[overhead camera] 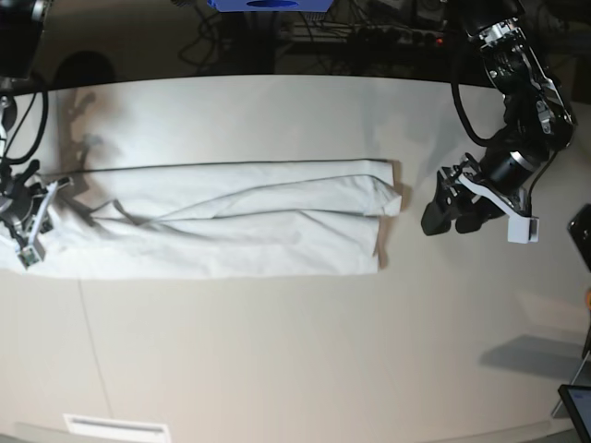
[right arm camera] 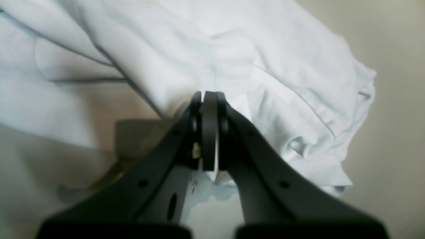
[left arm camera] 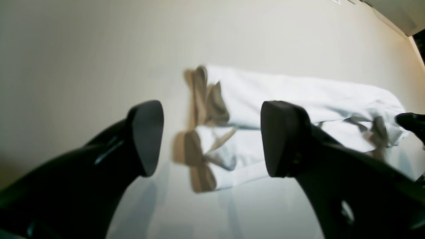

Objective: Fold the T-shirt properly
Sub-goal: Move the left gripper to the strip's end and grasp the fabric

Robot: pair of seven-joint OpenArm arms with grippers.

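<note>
Clamped on a fold of cloth, the right gripper [right arm camera: 209, 99] holds one end of the single white T-shirt [overhead camera: 231, 221], which lies in a long band across the counter [overhead camera: 277, 360]. No label is readable. One left gripper [overhead camera: 452, 214] hangs spread apart beside the other end.

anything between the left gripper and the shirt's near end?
Nothing visible. The left gripper hangs open, apart from the shirt; only bare table lies between its fingers and the folded end. The right gripper is shut on the shirt's far end.
</note>
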